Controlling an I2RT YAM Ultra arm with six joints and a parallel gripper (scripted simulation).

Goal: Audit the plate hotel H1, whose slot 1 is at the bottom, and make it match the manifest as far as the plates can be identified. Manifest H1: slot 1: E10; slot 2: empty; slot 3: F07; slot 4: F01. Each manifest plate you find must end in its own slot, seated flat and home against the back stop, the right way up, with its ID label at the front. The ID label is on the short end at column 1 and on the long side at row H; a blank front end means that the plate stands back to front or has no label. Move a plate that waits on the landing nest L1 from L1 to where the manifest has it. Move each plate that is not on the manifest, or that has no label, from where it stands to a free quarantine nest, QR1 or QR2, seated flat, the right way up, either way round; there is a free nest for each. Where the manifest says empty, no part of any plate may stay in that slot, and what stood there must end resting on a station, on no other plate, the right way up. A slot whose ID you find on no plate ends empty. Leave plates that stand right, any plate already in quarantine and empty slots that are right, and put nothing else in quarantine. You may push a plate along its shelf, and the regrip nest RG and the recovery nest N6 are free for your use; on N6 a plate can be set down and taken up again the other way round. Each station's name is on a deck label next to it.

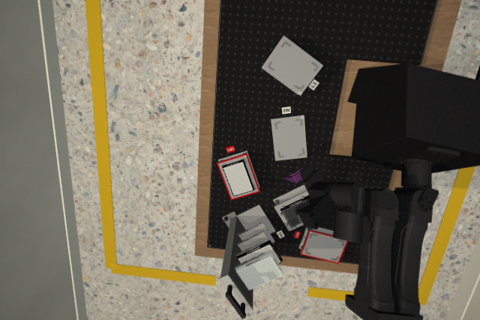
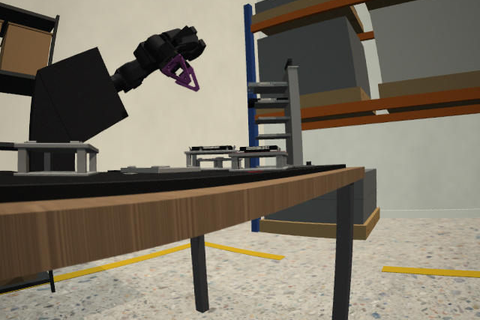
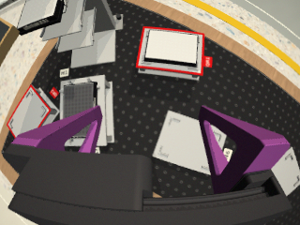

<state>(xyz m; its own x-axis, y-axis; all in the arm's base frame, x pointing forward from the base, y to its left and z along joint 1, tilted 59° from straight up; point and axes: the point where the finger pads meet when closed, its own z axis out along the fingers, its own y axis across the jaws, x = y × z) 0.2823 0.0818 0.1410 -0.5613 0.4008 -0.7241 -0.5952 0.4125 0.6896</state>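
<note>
The plate hotel H1 (image 1: 229, 246) (image 2: 293, 115) stands at the mat's near corner. Its top shelf holds a white gridded plate (image 1: 259, 270) (image 2: 268, 82). The shelf below that holds a dark-rimmed plate (image 1: 257, 254) (image 2: 267, 99) (image 3: 43, 2). The two lower shelves look bare. Another dark plate (image 1: 290, 213) (image 3: 78, 97) lies on the raised nest next to the hotel. A white plate (image 1: 237, 177) (image 3: 172, 47) sits in a red-framed quarantine nest. The second red-framed nest (image 1: 323, 244) (image 3: 28, 112) holds nothing. My gripper (image 1: 298, 174) (image 2: 191, 83) (image 3: 150, 111) is open and empty, high above the mat.
The nest N6 (image 1: 289, 137) (image 3: 184, 141) and the landing nest L1 (image 1: 291, 64) hold nothing. The arm's black base block (image 1: 410, 115) (image 2: 73, 95) stands on the table's right side. Warehouse racks (image 2: 387, 57) stand beyond the table.
</note>
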